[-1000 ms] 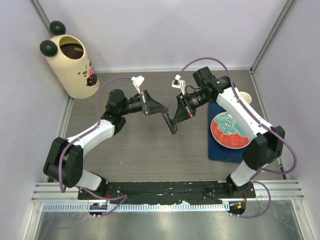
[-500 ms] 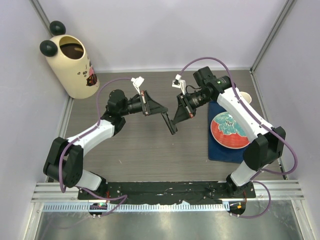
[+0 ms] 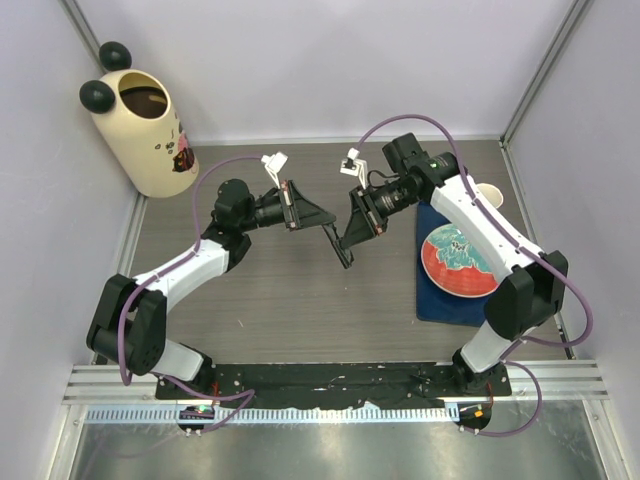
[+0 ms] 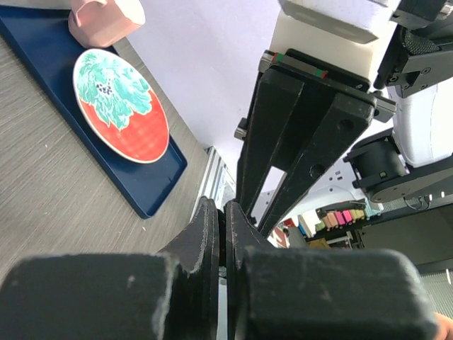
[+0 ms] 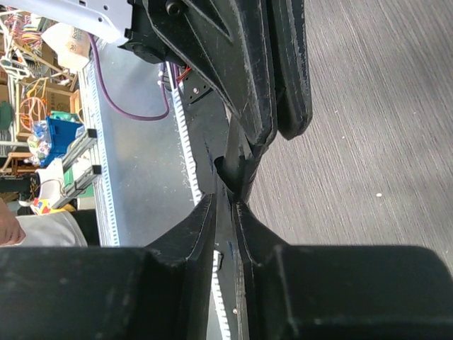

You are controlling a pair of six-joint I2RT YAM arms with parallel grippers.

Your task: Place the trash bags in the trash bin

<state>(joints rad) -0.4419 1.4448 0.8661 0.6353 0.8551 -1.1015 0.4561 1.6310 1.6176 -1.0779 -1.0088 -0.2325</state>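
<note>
Since a handover seems intended, left claw [image 4: 225, 212] and right claw [image 5: 228, 205] both pinch the thin black plastic trash bag [image 5: 237, 166] mid-air, well apart from the cream eared trash bin [image 3: 140, 135].

Right arm shifts left; the change is small.
Against the frames from a second and half a second ago, the right gripper [image 3: 343, 243] now sits slightly further left, closer to the left gripper [image 3: 325, 222] over the middle of the table. The white mount on the right wrist [image 3: 351, 160] is a touch further left and nearer the far wall. The black joint block [image 3: 405, 152] behind it moves the same way, and the purple cable loop [image 3: 400, 122] above it leans left with it.
</note>
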